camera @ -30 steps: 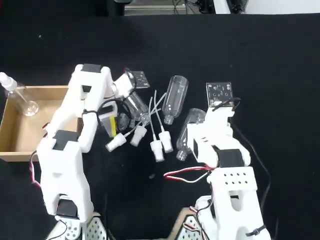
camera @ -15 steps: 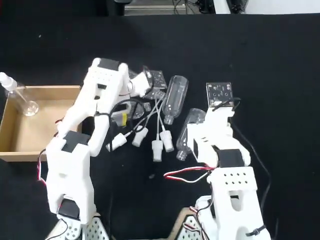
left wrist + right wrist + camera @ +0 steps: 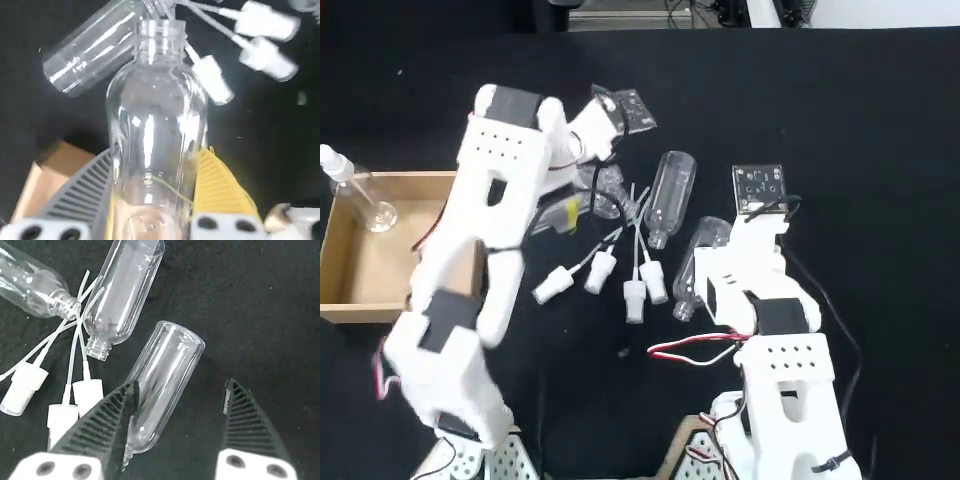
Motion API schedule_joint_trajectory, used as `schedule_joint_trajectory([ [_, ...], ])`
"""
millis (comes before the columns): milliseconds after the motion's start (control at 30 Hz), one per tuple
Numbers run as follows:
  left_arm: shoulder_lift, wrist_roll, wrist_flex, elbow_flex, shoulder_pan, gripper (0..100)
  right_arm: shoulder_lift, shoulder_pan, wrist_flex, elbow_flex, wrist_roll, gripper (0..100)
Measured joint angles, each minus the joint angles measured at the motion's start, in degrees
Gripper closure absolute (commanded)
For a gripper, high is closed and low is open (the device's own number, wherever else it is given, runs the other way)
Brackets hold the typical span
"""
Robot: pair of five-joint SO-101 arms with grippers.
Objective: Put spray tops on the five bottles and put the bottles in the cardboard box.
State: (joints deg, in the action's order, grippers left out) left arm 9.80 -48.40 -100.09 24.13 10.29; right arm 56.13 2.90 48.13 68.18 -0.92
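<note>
Lifted since the earlier frame, an uncapped bottle (image 3: 155,100) is clamped in the left gripper (image 3: 156,155) beside the cardboard box (image 3: 350,300), where one capped bottle (image 3: 355,195) is already laid, while four spray tops (image 3: 600,270) are left unfitted and the right gripper (image 3: 181,385), farther off, is held open above a lying bottle (image 3: 165,370).

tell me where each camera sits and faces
High view: fixed overhead, facing down at the black table; both white arms show.
Left wrist view: wrist-mounted, facing along the left gripper shut on a clear plastic bottle.
Right wrist view: wrist-mounted, facing down past the open right gripper at another lying bottle.
Shared: all three show the white spray tops.
</note>
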Motion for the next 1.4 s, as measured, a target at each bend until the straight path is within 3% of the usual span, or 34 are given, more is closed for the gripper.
schedule_joint_trajectory([
  [200,-17.3,7.8,-0.1,-16.6,0.0,92,0.0,0.0,3.9,-2.3,2.5,75.9],
  [400,-30.6,14.6,0.8,-27.0,-6.2,92,0.0,0.4,10.2,-7.6,13.8,75.9],
  [567,-40.4,21.4,6.3,-37.5,-11.6,92,0.0,8.1,17.8,-11.4,25.0,75.9],
  [733,-46.3,24.8,13.6,-49.4,-12.0,92,0.0,8.5,23.0,-12.7,27.8,75.9],
  [867,-47.0,22.1,14.5,-55.8,-7.8,92,0.0,-2.5,26.9,-12.7,32.6,75.9],
  [1033,-47.0,14.5,15.6,-63.1,5.6,92,0.0,-24.1,25.0,-12.7,37.7,75.9],
  [1133,-47.0,13.2,18.8,-68.9,13.5,91,0.0,-33.1,24.7,-12.7,38.2,75.9],
  [1233,-47.0,12.5,22.5,-75.2,16.5,90,0.0,-36.7,24.7,-12.7,38.3,75.9],
  [1400,-47.3,12.1,26.6,-83.2,16.3,74,0.0,-36.9,24.7,-12.7,38.3,75.9],
])
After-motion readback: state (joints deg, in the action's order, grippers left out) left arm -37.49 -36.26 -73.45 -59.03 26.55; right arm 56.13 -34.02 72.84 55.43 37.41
